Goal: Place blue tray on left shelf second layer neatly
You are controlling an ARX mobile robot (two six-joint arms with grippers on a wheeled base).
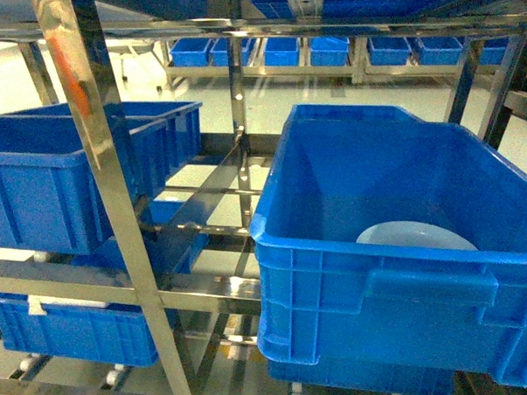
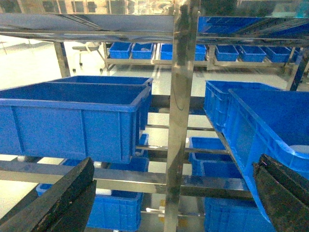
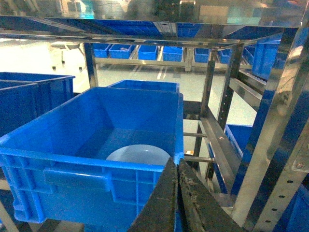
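While the head view shows no arm at all, each wrist camera catches its own fingers. At 7 and 5 o'clock of the left wrist view the left gripper [image 2: 169, 193] stands spread wide, its dark fingers [image 2: 67, 198] far apart, with nothing between them and nothing touched; a steel post [image 2: 181, 121] of the rack rises through the gap beyond. At 6 o'clock of the right wrist view the right gripper [image 3: 177, 193] is pressed closed, its two dark fingers [image 3: 161, 203] meeting edge to edge with nothing pinched between them; they stand in front of the near rim of the big blue crate [image 3: 72, 140], and contact cannot be told. A whitish object [image 3: 138, 155] lies flat on the floor of that crate, toward its near wall; in the head view it shows at 5 o'clock [image 1: 416, 236]. At 9 o'clock of the head view, two more blue crates [image 1: 44, 185] sit on the left shelf second layer [image 1: 203, 226], whose bare rails show beside them.
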